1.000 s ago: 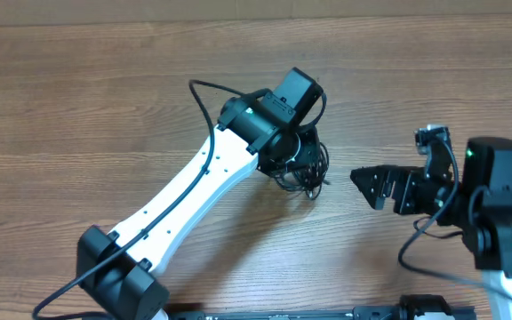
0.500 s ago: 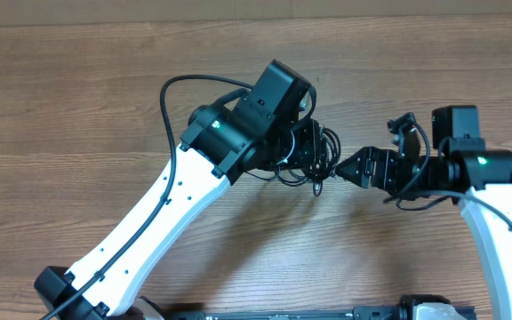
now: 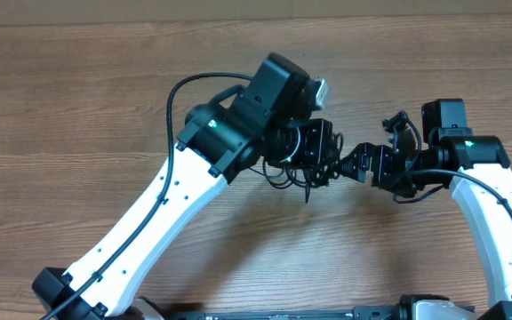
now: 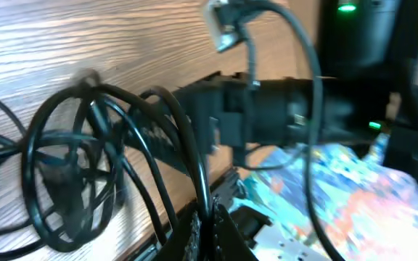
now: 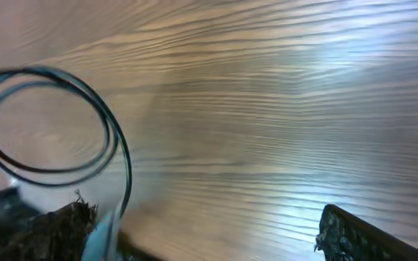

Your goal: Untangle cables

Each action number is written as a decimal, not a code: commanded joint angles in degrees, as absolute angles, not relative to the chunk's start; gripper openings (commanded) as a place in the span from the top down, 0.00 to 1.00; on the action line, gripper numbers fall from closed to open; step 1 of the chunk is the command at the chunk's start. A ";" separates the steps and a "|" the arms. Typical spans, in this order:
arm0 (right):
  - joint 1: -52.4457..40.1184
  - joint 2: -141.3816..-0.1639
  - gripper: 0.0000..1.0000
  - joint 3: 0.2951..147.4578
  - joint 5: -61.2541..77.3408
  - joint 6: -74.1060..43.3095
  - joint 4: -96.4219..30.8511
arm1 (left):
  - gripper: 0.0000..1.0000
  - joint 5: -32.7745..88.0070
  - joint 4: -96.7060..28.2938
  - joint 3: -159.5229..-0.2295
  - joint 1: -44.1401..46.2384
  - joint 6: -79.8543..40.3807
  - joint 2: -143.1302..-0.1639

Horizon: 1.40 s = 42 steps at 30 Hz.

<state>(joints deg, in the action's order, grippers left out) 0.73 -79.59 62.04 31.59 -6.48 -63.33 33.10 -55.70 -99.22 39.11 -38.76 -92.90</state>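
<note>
Pinching together at the bottom of the left wrist view, the fingers of the left gripper (image 4: 206, 221) are clamped on one strand of the cables (image 3: 314, 171), a thick black arc that curves down into the closed tips. From that pinch the cords spread out to the left as a loose coil of several thin black rounds laid over one another, with a few straighter strands crossing through the middle and looser loops trailing off the left edge. Seen from overhead, the bunch sits as a small dark tangle right at the left gripper's tip, near the middle of the wooden table (image 3: 78, 89), with one short end sticking out toward the near edge. The coil hangs well above the wood. The right gripper (image 3: 355, 165) points at the tangle from the right, its tip just beside the cords, and its fingers (image 5: 354, 233) stand wide apart with a cord strand between them. In the right wrist view, two thin black loops lie at the upper left, blurred, over bare wood grain.
</note>
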 commanded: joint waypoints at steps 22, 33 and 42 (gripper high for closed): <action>1.04 -80.05 0.00 63.77 55.92 -3.40 -58.57 | 0.96 18.39 -65.73 -101.03 35.27 -41.69 -88.38; -0.64 -80.07 0.00 63.77 59.35 -0.97 -56.58 | 0.96 40.23 -56.34 -101.01 35.29 -38.81 -88.38; -1.43 -80.07 0.00 63.77 28.77 -12.78 -56.73 | 0.96 50.85 -50.92 -101.03 34.79 -38.11 -88.38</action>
<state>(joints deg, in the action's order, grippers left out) -1.56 -79.90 62.48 47.16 -6.46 -56.64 44.21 -51.88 -99.50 35.20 -39.83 -89.49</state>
